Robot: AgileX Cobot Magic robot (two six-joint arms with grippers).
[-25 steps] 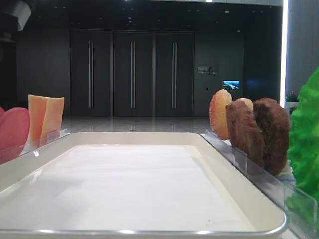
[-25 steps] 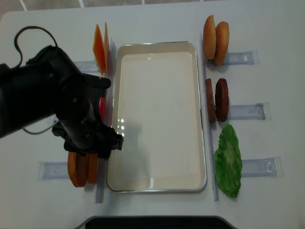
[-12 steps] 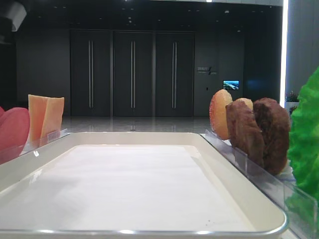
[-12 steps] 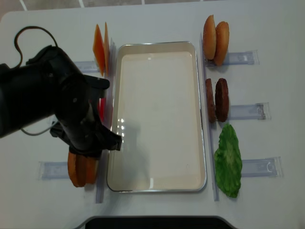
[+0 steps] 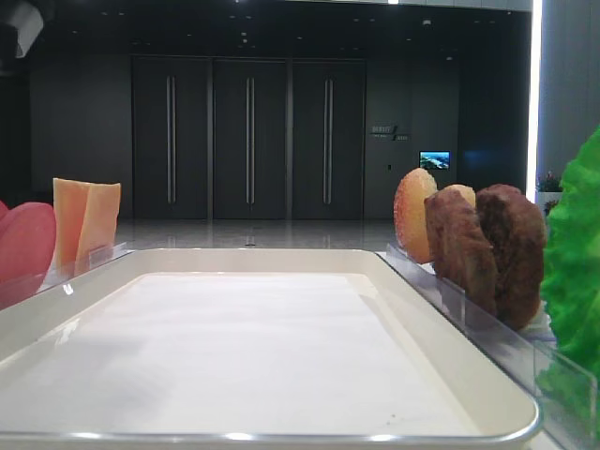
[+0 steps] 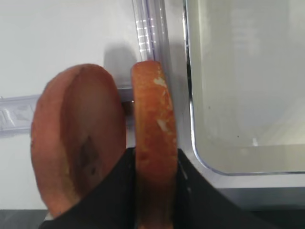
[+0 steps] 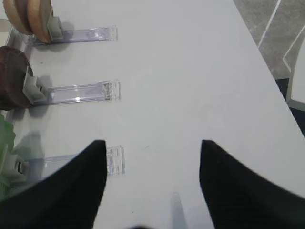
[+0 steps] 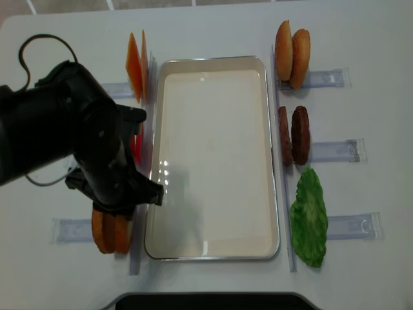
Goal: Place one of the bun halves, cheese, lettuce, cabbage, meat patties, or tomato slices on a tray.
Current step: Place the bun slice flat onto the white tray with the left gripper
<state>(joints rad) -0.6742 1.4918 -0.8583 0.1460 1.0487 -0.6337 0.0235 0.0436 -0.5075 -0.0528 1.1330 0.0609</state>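
Left wrist view: the left pincer (image 6: pixel 153 191) is clamped on the edge of one bun half (image 6: pixel 152 138), the one nearer the tray (image 6: pixel 248 90), with its twin (image 6: pixel 78 143) standing just beside it on the far side. Both buns sit upright in a clear holder (image 8: pixel 77 230) on the counter (image 8: pixel 361 39), beside the tray's near left corner. The right pincer (image 7: pixel 152 148) hangs with fingers apart over bare counter, well away from the tray. The risk, I judge: the grip is narrow and high on the disc, so lifting could let it pivot or drag the neighbouring half over, or clip the tray's rim.
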